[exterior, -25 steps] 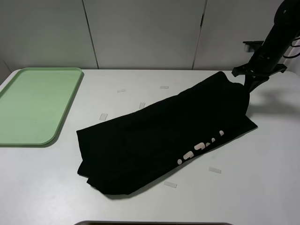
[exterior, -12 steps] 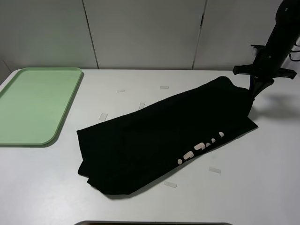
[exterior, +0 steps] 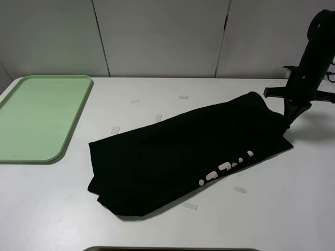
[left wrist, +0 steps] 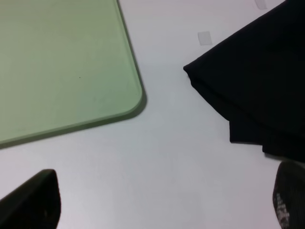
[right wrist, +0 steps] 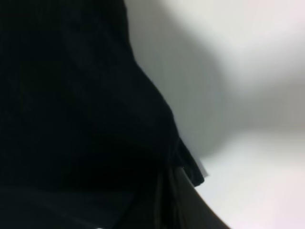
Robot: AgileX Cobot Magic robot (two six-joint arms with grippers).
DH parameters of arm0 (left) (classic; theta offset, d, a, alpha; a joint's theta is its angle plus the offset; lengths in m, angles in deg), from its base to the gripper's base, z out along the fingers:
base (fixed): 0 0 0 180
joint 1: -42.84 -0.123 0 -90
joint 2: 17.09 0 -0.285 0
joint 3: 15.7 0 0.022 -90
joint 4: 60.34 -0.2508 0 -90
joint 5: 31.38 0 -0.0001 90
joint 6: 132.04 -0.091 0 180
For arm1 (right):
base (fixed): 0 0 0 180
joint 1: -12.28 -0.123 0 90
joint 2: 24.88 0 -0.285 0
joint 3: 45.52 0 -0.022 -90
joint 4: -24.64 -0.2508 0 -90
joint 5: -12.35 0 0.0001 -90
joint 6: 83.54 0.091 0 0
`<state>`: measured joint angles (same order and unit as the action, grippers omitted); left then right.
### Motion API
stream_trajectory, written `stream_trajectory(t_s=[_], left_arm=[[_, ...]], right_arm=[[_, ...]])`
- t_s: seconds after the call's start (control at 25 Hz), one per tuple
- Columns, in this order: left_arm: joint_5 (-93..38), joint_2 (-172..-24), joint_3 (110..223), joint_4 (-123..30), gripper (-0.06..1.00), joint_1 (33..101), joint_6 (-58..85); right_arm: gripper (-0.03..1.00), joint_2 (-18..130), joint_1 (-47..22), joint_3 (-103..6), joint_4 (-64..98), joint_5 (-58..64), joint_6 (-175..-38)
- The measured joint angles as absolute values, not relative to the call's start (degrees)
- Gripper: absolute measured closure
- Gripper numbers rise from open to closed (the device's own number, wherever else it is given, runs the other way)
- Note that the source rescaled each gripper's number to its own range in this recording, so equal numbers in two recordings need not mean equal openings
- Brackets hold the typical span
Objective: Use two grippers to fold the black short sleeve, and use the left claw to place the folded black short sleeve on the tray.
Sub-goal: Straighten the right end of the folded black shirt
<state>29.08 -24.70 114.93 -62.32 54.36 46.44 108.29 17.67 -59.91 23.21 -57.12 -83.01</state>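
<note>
Only wrist view shows left fingers (left wrist: 28, 202) spread, near tray (left wrist: 62, 62).

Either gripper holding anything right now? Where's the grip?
The right gripper pinches the black short sleeve at its right-end edge. The left gripper is open and holds nothing.

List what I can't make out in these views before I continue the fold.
1. Right gripper: jaws lost against the black short sleeve in exterior high; right wrist view blurred dark.
2. Left gripper: absent from exterior high; left wrist view's edge crops all but two fingertips.
3. Lettering: partly folded under, unreadable.
4. Tray: left end cut by exterior high's edge.
</note>
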Motion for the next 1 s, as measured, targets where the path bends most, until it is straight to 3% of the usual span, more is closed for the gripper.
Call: stream_trajectory(t_s=[0.4, 0.56, 0.64, 0.76, 0.84, 1.0], left_arm=[[29.1, -24.7, 114.9, -62.3, 0.07, 54.4, 46.4], [29.1, -24.7, 114.9, -62.3, 0.07, 54.4, 46.4], [29.1, -24.7, 114.9, -62.3, 0.07, 54.4, 46.4], [29.1, -24.7, 114.9, -62.3, 0.07, 54.4, 46.4], [29.1, -24.7, 114.9, -62.3, 0.07, 54.4, 46.4], [29.1, -24.7, 114.9, -62.3, 0.07, 54.4, 46.4]], right_arm=[[0.95, 108.3, 18.0, -59.0, 26.3, -50.8, -83.5], [0.67, 108.3, 18.0, -59.0, 27.4, -49.3, -84.9], [0.40, 108.3, 18.0, -59.0, 27.4, -49.5, -85.1], [0.09, 108.3, 18.1, -59.0, 27.8, -49.9, -85.3], [0.01, 108.3, 18.1, -59.1, 28.5, -50.3, -85.3], [-0.03, 107.9, 18.1, -61.7, 28.7, -50.4, -85.6]])
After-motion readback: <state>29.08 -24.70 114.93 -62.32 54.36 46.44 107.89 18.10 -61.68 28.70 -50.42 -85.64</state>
